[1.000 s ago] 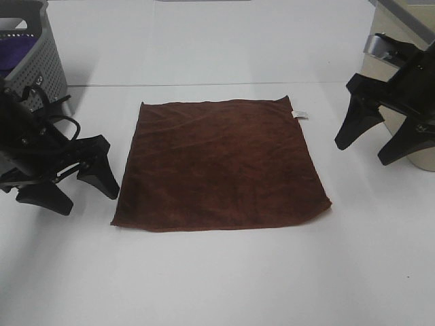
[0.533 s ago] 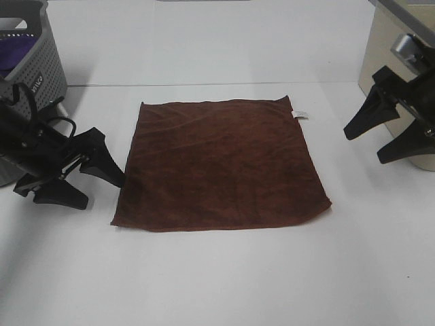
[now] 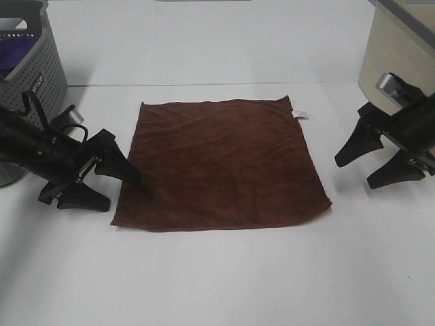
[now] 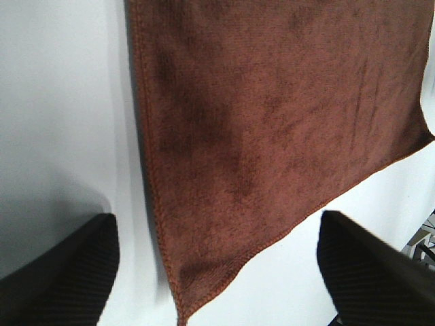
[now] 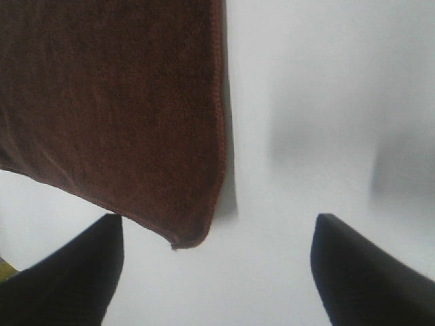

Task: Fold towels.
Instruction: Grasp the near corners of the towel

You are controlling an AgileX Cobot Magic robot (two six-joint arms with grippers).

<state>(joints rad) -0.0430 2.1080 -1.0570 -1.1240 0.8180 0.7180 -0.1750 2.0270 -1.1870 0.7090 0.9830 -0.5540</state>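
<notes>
Ext high: towel [image 3: 221,163] lies flat and unfolded mid-desk [image 3: 217,278], roughly square, dark red-brown, small white tag [image 3: 300,114] at the far right corner. No fold made yet. Left end effector [image 3: 122,194] is released, jaws spread, low at the near left corner with one finger tip over the towel's edge. Looks like a setup for a corner pinch. Right end effector [image 3: 354,174] is also released, jaws wide, just off the right edge and not touching cloth. Grey perforated basket [image 3: 42,78] sits far left w/ purple cloth [image 3: 13,54] inside; beige box [image 3: 397,51] far right.

L wrist: ribbed black fingers [image 4: 64,272] straddle the towel's corner [image 4: 182,312]. Nothing gripped. Short terry/microfibre pile, stitched hem, limp, so prob needs a pinch right at the hem.

R wrist: fingers [image 5: 68,272] apart, rounded corner [image 5: 187,238] between them but nearer one side, desk bare under the other. Hem curls slightly. Surface is smooth white, low friction, so cloth may slide when pulled.
</notes>
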